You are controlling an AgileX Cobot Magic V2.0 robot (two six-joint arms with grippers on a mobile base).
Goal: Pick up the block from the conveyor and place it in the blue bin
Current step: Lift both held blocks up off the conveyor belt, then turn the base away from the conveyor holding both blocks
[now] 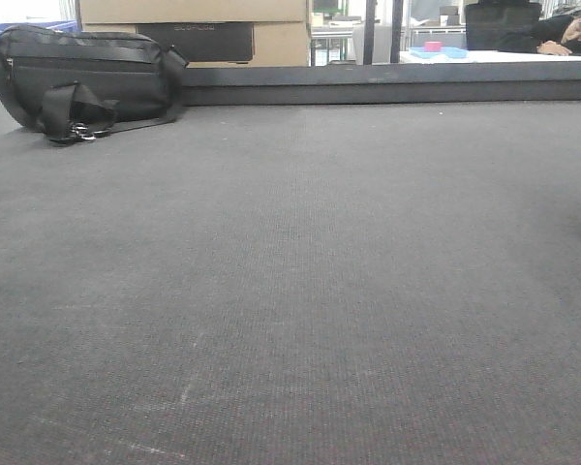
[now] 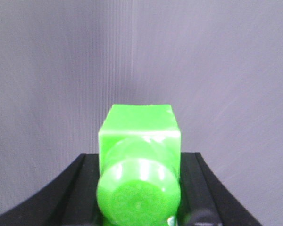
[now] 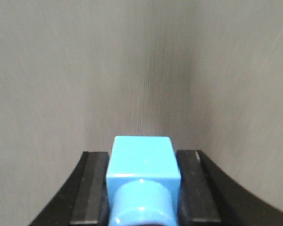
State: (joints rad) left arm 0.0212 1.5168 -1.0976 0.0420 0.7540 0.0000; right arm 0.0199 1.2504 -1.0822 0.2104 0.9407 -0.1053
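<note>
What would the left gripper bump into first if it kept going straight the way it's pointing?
Probably just the conveyor. Beyond the green block that the left gripper holds, the wrist view shows only grey belt, though how far off it lies is unclear.

The left hand [image 2: 140,159] presses its 2 black fingers [image 2: 80,188] against a green block [image 2: 139,125]. The right hand [image 3: 141,155] grips a blue block [image 3: 142,162] the same way.
</note>
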